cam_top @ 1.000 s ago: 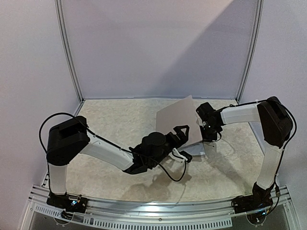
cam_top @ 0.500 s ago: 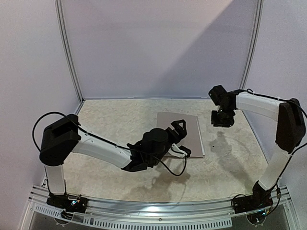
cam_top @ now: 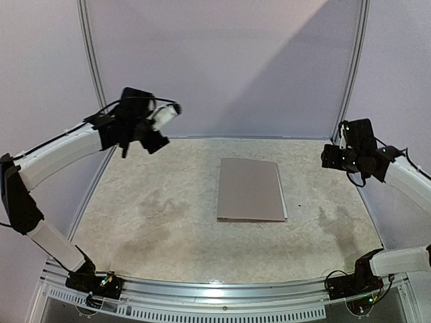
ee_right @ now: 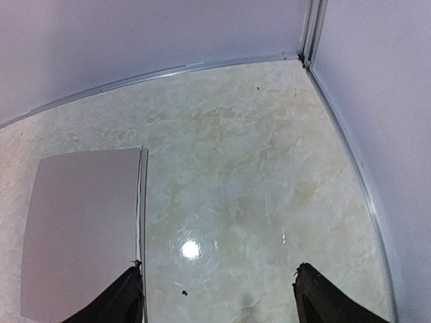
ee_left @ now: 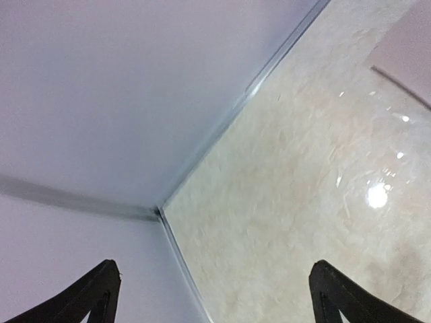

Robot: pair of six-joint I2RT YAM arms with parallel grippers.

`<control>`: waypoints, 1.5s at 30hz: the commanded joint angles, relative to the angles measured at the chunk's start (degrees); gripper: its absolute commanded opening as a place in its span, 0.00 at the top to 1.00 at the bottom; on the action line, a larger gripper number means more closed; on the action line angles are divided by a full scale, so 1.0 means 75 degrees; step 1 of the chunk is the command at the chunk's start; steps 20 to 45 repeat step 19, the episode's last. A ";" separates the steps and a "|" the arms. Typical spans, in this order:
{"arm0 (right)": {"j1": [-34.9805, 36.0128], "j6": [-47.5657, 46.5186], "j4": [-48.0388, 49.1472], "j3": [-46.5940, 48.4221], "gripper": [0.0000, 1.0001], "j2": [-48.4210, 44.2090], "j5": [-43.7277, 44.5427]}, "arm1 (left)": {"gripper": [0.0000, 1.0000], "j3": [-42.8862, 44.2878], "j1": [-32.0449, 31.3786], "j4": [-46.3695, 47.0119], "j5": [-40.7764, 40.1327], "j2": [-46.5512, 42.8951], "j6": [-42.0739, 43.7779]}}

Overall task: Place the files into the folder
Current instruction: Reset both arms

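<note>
The folder lies closed and flat at the middle of the surface. It is a thin, matte, grey-brown card rectangle with crisp corners, its long sides running away from my bases. Along its right-hand long side a hairline white edge of the files shows, parallel with the cover's edge; no printed text can be made out. The surface is a mottled beige sheet with a stone-like pattern, glossy enough to throw back a round spot of light near the folder. Smooth pale lilac walls enclose it on three sides, joined by slim metal strips. My left arm stands high toward the far left corner, its elbow close to the left wall and its wrist well above the surface. My left fingers are wide apart with nothing between them, and look down on the corner where the walls meet the surface. My right arm reaches up along the right wall, wrist raised, well apart from the folder. My right fingers, dark and tapered, are likewise spread and hold nothing, framing bare surface to the right of the folder.
</note>
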 commanded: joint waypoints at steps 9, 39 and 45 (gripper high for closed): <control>0.0010 -0.0125 0.3871 -0.3345 0.01 -0.1936 0.1279 | 0.00 -0.5555 0.4069 0.2956 0.3215 -0.2584 -0.5237; 0.0013 -0.0261 0.4266 -0.3785 0.01 -0.2028 0.1400 | 0.00 -0.6645 0.4196 0.4737 0.2725 -0.2879 -0.5666; 0.0013 -0.0261 0.4266 -0.3785 0.01 -0.2028 0.1400 | 0.00 -0.6645 0.4196 0.4737 0.2725 -0.2879 -0.5666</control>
